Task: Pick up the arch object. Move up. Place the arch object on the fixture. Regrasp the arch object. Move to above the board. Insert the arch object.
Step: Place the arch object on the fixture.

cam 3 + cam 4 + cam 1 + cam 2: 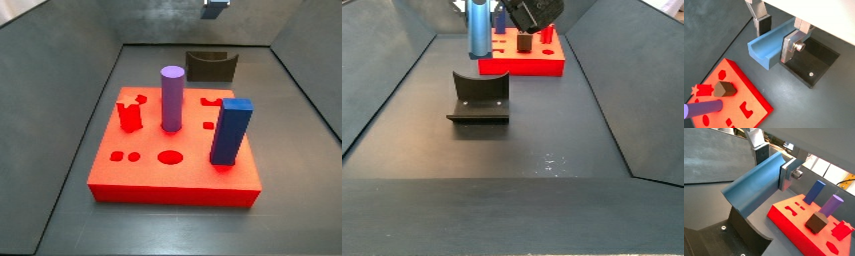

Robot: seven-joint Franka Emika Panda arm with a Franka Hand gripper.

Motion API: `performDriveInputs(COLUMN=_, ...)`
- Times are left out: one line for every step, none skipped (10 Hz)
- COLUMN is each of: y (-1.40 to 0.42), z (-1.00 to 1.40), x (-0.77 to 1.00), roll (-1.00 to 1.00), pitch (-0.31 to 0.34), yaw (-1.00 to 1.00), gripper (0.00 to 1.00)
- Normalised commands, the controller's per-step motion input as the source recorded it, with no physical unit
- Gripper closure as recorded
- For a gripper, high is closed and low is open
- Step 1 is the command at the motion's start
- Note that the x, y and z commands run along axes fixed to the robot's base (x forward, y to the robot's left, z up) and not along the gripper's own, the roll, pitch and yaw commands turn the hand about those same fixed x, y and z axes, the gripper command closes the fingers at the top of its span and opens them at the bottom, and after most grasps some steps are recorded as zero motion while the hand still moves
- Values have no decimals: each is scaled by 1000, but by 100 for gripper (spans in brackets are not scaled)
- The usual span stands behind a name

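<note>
The arch object (pixel 765 49), a dull blue trough-shaped block, sits between the fingers of my gripper (pixel 775 41) in both wrist views, and the gripper is shut on it. One dark pad (pixel 763 25) presses one side and the silver plate (pixel 789 46) presses the other. In a side view the arch object (pixel 478 28) hangs upright in the air above the fixture (pixel 478 95), next to the gripper (pixel 529 12). The fixture's base plate (pixel 814 62) lies under the arch. The red board (pixel 174 160) lies beyond the fixture, with shaped holes in its top. The arch is mostly out of frame in the side view that looks across the board.
On the board stand a purple cylinder (pixel 173 95), a tall royal-blue block (pixel 233 130), a small red upright piece (pixel 130 115) and a brown block (pixel 724 89). Grey walls (pixel 396 70) slope up around the dark floor.
</note>
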Motion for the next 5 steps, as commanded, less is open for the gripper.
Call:
performDriveInputs(y=133, z=-1000, x=127, roll=-1000, pitch=83, yaw=-154, gripper=100)
performDriveInputs(y=140, z=-1000, x=143, roll=-1000, pitch=99, yaw=-171, gripper=100)
performDriveInputs(y=135, z=-1000, x=155, roll=-894, pitch=105, yaw=-166, gripper=100)
performDriveInputs(y=138, z=-1000, x=164, roll=-677, pitch=79, yaw=-158, gripper=100)
performDriveInputs(y=141, z=-1000, x=166, roll=-568, pitch=63, yaw=-157, gripper=100)
